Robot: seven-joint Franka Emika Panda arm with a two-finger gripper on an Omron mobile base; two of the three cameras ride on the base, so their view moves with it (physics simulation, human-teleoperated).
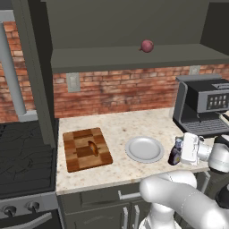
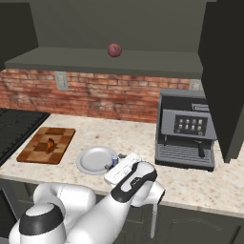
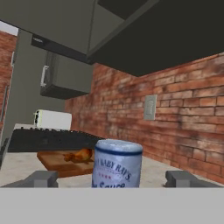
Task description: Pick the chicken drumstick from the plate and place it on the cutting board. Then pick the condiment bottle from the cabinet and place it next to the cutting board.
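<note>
A black stovetop (image 1: 22,152) adjoins the speckled bench (image 1: 129,129) under a red brick wall (image 1: 116,91). The chicken drumstick (image 1: 93,148) lies on the cutting board (image 1: 74,154), left of the plate (image 1: 144,149). The end effector (image 1: 181,150) flanks the condiment bottle (image 1: 175,154), labelled "Baby Ray's"; contact unclear.

Rendered kitchen, brick backsplash (image 1: 116,91), speckled counter (image 1: 134,125), stove (image 1: 22,152), espresso machine (image 2: 187,128), wall cabinet (image 1: 134,56)
</note>
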